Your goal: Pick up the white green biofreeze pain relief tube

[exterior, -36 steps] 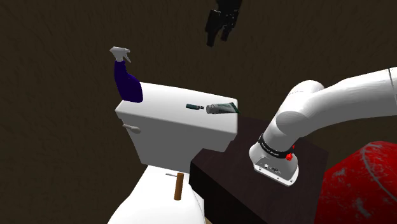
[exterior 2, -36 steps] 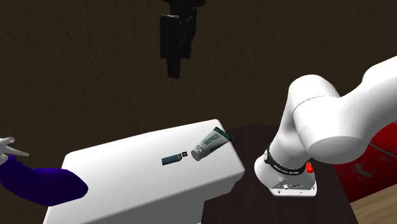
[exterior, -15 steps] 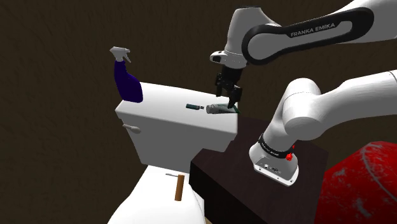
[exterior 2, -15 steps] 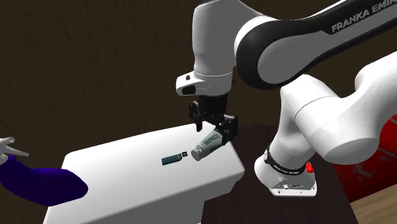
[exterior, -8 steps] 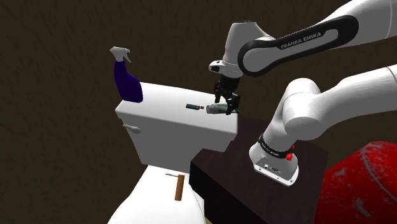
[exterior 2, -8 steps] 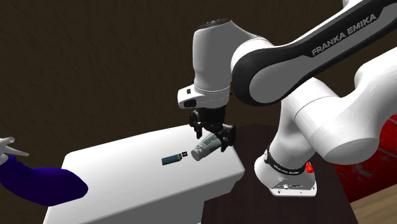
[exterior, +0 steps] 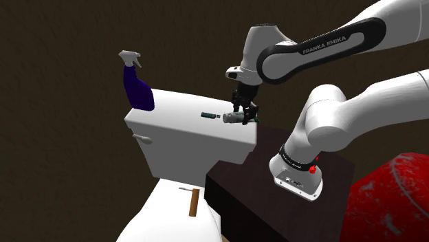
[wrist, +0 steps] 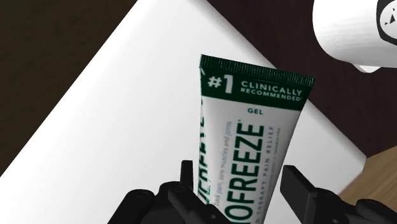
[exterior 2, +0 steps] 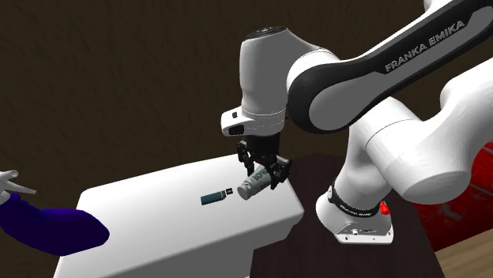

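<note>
Before you: white tube (wrist: 245, 127) with dark-green band and green lettering, black gripper (wrist: 242, 181), white tank (wrist: 121, 133), deep-blue sprayer (exterior: 139, 88) at ten o'clock.

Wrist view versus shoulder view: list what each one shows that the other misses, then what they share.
Wrist view: print on the tube reads "#1 CLINICALLY RECOMMENDED", white on dark green, and "GEL", dark green on white.

Shoulder view: a blue spray bottle at the end of the white tank away from the tube, a small dark item beside the tube's cap, a brown stick lower down, and the arm's dark stand.

Both: the tube lying on the tank near its edge, with the gripper over it.
</note>
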Motion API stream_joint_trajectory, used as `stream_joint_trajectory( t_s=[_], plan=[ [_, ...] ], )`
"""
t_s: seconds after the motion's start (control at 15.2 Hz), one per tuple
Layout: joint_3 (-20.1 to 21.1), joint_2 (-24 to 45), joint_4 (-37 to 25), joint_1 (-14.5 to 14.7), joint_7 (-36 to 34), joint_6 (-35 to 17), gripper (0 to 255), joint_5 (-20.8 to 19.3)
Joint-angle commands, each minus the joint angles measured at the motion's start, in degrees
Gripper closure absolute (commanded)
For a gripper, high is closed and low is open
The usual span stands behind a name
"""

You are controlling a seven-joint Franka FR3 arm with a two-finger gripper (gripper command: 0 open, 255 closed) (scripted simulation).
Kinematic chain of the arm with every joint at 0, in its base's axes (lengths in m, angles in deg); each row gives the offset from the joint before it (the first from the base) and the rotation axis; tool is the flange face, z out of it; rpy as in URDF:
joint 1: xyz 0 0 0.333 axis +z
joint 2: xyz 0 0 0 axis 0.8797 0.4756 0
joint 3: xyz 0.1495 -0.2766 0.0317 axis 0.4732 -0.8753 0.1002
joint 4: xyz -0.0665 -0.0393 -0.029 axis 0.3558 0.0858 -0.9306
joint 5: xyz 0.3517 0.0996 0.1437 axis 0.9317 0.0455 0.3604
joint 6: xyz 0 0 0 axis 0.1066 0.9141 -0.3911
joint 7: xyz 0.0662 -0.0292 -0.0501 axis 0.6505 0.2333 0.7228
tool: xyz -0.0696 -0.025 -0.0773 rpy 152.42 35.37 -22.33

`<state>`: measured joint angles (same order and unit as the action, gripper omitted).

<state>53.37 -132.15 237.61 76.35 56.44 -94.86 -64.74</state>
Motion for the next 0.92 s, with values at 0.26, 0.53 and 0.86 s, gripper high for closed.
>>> stream_joint_trajectory(
  t_s=[0.26,0.53,0.86],
  plan=[
    [0.43,-1.35,-1.05,0.05,-0.37,2.35,255,0.22],
    [1.13,-3.57,-3.21,0.1,-0.94,6.68,255,0.58],
    [1.92,-5.59,-6.2,0.28,-1.57,11.63,255,1.07]
  ],
)
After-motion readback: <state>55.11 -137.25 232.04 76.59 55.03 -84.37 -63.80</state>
